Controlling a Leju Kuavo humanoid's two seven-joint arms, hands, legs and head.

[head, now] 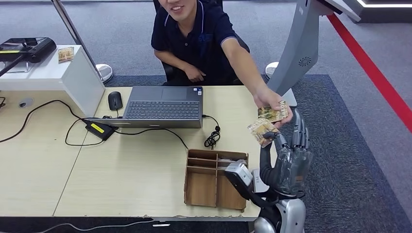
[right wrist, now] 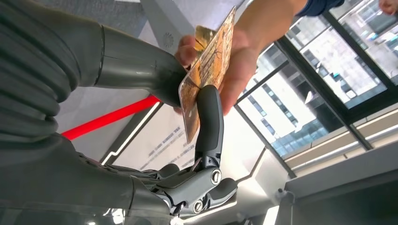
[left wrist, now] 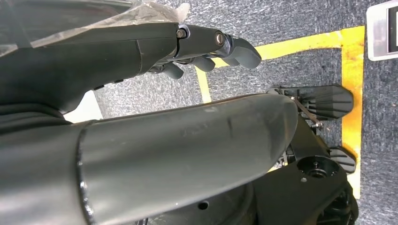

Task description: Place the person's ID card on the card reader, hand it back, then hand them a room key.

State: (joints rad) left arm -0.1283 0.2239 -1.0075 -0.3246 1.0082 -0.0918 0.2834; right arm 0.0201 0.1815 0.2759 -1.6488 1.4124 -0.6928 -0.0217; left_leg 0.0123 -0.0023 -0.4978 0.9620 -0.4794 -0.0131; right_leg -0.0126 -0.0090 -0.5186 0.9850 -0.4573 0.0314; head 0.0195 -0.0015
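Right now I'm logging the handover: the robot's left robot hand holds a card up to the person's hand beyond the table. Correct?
Not quite: it is the right robot hand that pinches the card at the person's hand, as the head view shows.

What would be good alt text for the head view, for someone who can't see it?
The robot's right hand holds up a patterned card beside a second card in a seated person's outstretched hand. Between them, a wooden table holds an open laptop, a mouse and a wooden compartment tray.
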